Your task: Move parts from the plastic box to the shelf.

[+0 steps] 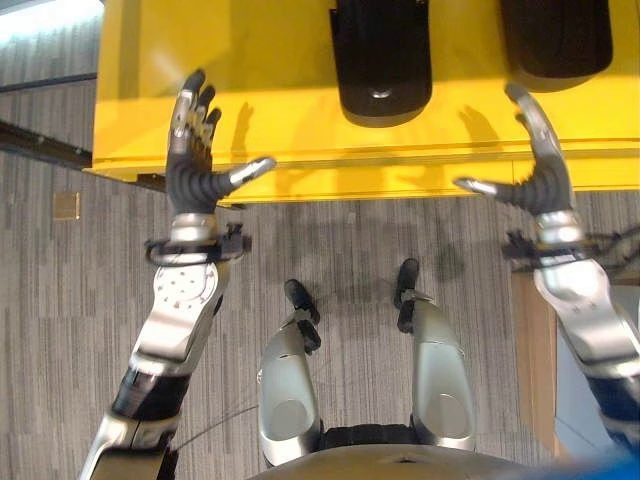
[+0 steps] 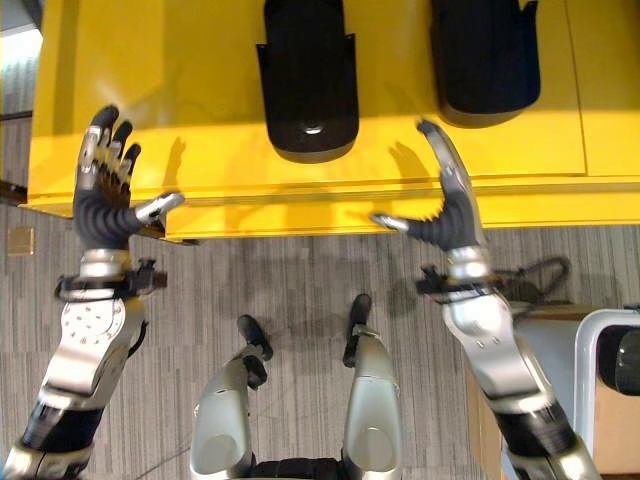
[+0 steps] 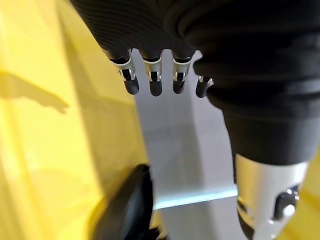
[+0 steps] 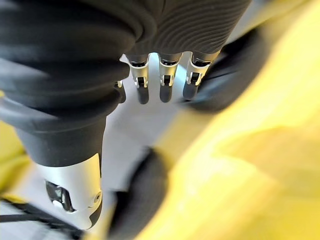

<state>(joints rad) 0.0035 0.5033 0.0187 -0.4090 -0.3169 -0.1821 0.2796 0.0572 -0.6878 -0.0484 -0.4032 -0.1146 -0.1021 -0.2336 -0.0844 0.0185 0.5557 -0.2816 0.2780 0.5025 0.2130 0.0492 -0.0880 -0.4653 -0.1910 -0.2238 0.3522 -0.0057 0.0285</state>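
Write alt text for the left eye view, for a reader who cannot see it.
Both robot hands hover open and empty over the near edge of a yellow surface, the left hand at one side and the right hand at the other. Two black parts lie on the yellow surface between and beyond them, above grey carpet.

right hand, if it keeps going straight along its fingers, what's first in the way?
Probably the right-hand black part lying on the yellow surface. The right hand is open, fingers pointing up the view toward that part's near end. Height above the surface is unclear, so it may pass over.
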